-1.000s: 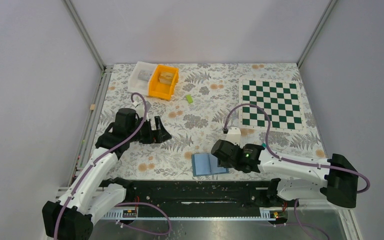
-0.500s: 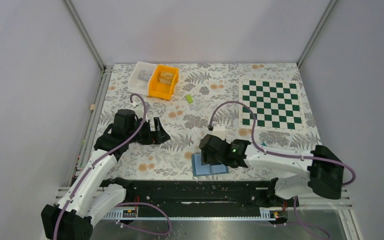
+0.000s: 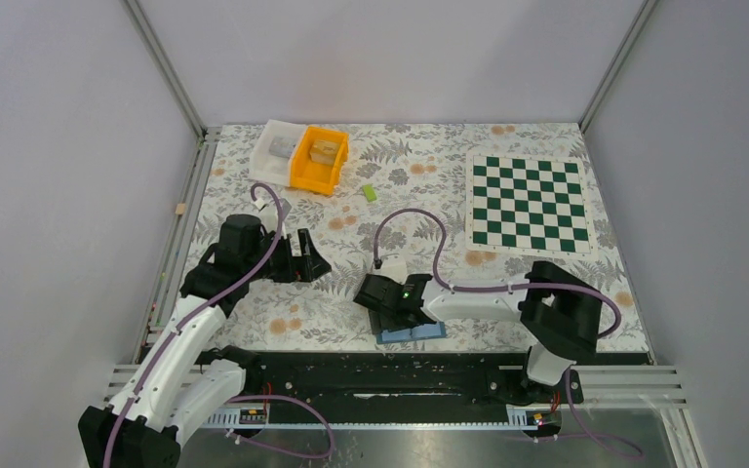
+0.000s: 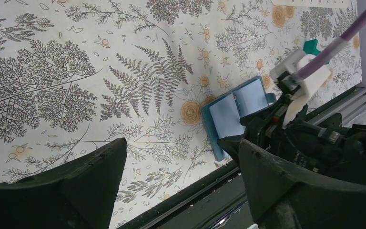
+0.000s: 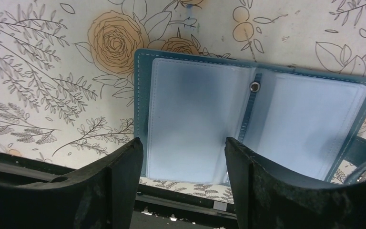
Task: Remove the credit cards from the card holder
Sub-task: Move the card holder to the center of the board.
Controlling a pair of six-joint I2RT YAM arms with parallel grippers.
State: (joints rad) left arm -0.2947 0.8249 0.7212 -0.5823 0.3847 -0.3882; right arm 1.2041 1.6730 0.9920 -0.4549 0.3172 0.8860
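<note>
The blue card holder point(image 5: 252, 119) lies open and flat near the table's front edge, and its frosted sleeves look pale blue. It also shows in the top view point(image 3: 419, 330) and the left wrist view point(image 4: 238, 107). My right gripper point(image 5: 182, 145) is open and hovers over the holder's left page, holding nothing; it shows in the top view point(image 3: 382, 314). My left gripper point(image 4: 182, 145) is open and empty, above the floral table to the holder's left, and shows in the top view point(image 3: 317, 258). A teal-green card corner point(image 4: 310, 46) peeks out behind the right arm.
An orange bin point(image 3: 319, 159) and a white bin point(image 3: 275, 144) stand at the back left. A small lime-green block point(image 3: 369, 192) lies near them. A green chessboard point(image 3: 532, 202) lies at the back right. The black front rail point(image 5: 181, 202) runs just below the holder.
My right arm has swung left, carrying its open gripper from the holder's right side to over its left page. The left arm has hardly moved.
</note>
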